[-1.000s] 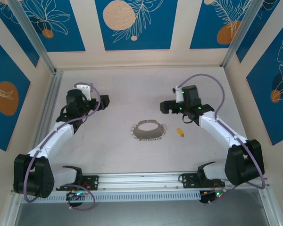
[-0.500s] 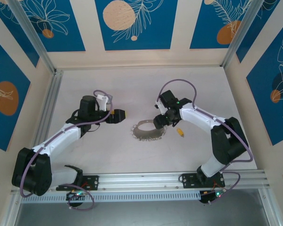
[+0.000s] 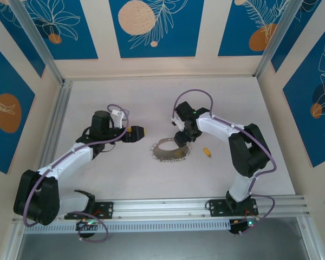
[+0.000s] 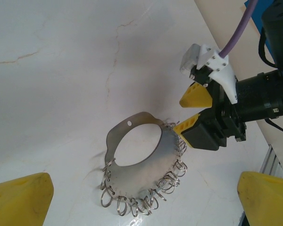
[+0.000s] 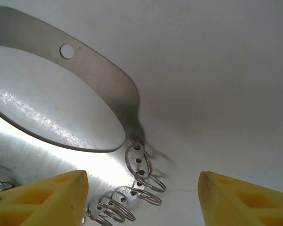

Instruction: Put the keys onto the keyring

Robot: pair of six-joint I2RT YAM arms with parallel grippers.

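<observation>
pictured with right gripper (image 4: 179,115) open-jawed at the fringed edge of the keyring (image 4: 132,176), left gripper (image 3: 134,132) spread wide, empty, nearby

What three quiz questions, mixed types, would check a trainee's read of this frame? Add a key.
1. True or false: the left gripper is shut on the keyring.
2. The yellow key lies: A) inside the hoop; B) on the table, beside the hoop and apart from it; C) between gripper fingers.
3. Which gripper has its fingers either side of the keyring's rim?

Key: 1 false, its jaws are open and off the hoop. 2 B. 3 the right gripper.
</observation>
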